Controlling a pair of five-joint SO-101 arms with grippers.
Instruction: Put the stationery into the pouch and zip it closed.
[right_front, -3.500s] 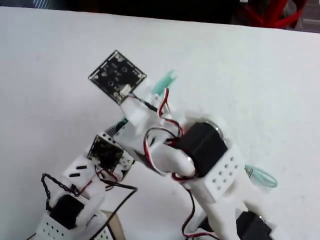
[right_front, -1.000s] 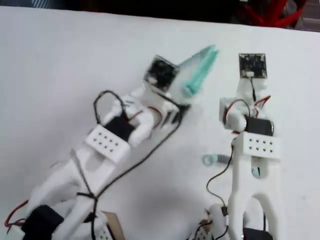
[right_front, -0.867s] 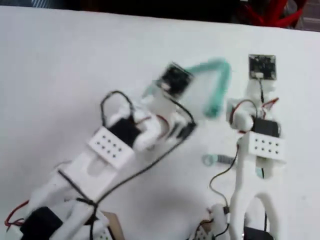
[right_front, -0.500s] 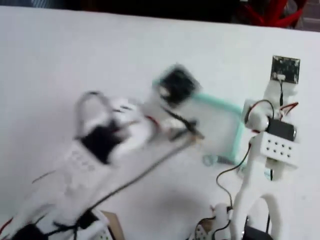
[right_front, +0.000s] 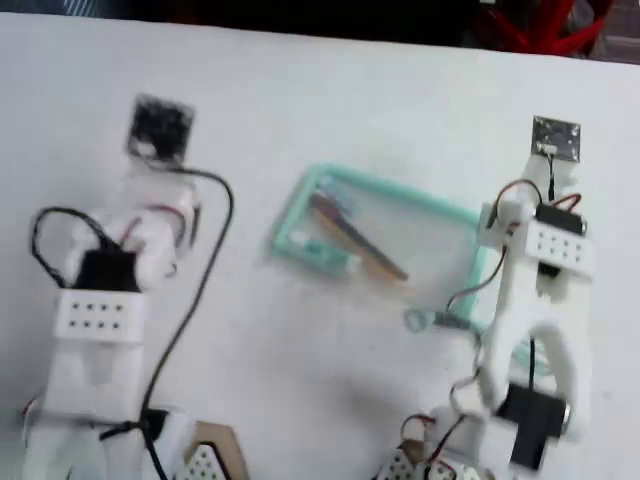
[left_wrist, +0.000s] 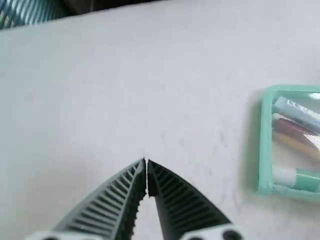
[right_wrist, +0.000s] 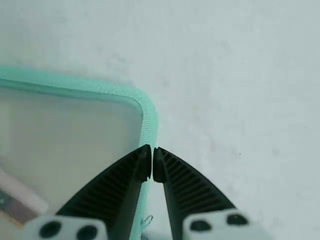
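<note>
**Pouch flat mid-table, both grippers closed and empty**

The clear rectangular pouch with mint-green edging (right_front: 420, 235) lies flat near the middle of the white table (right_front: 300, 90). Through its clear face, stationery shows inside, gathered toward the end nearer the left arm (right_front: 95, 300). There is a long brown stick-like pen (right_front: 360, 243) lying at a slant, and beside it a short white-and-teal piece (right_front: 330, 255). In the left wrist view the same end of the pouch (left_wrist: 264, 145) shows the brown pen (left_wrist: 295, 135) between a pale blue tube (left_wrist: 300, 111) and the white-and-teal piece (left_wrist: 295, 176). Whether the zip is open or closed cannot be told.

The right arm (right_front: 540, 260) stands at the pouch's other end. In its wrist view the right gripper (right_wrist: 151, 159) hangs over a rounded green corner of the pouch (right_wrist: 147, 117). Its two ribbed fingers are pressed together with only a hairline slit between them and nothing visibly between. Whether the tips touch the edging cannot be told.

The left gripper (left_wrist: 146, 167) is well apart from the pouch, over bare table. Its fingers are likewise closed tip to tip and hold nothing.

A small teal ring-ended item (right_front: 428, 320) lies on the table just beside the pouch's near edge, running under the right arm; what it is cannot be told. A brown cardboard-like corner (right_front: 215, 440) shows by the left arm's base.
</note>
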